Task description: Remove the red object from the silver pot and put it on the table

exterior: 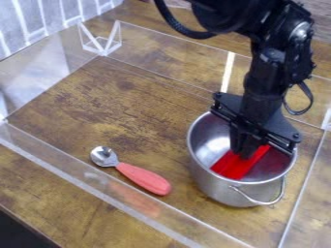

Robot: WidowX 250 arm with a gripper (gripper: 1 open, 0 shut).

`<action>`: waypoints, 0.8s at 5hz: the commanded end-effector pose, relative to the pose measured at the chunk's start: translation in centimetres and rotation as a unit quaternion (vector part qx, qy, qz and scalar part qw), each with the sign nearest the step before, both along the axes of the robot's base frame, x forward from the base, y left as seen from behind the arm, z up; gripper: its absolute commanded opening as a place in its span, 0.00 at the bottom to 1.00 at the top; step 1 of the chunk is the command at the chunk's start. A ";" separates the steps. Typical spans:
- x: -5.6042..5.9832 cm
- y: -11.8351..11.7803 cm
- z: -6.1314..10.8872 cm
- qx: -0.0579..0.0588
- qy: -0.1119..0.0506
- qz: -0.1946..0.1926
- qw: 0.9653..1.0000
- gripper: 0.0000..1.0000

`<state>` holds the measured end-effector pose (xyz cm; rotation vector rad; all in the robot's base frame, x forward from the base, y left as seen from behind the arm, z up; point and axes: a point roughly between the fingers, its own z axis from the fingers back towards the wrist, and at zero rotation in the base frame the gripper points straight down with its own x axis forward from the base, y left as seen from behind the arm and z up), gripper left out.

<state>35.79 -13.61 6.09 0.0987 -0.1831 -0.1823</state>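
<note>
One silver pot (pixel 207 184): round, shiny steel, straight sides, small loop handle at the near rim. One red object (pixel 235 163): long, ridged block in bright glossy red, lying tilted inside the pot with its upper end toward the far-right rim. It is still in the pot, not on the desk. One black arm (pixel 265 58) reaches down into the pot. The fingers (pixel 242 143) are closed together over the block's middle. The desk (pixel 130 107) is dark brown wood grain, edged by low clear acrylic walls (pixel 52 155). One spoon (pixel 130 170), metal bowl and red-orange handle, lies left of the pot, apart from it. One clear angled stand (pixel 99 39) at far left.
</note>
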 end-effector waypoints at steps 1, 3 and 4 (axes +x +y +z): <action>0.9 1.1 5.8 -0.005 -0.044 0.000 0.999 0.00; 1.3 3.4 11.2 0.013 -0.073 -0.042 0.996 0.00; 1.0 3.1 9.2 0.001 -0.074 -0.078 0.994 1.00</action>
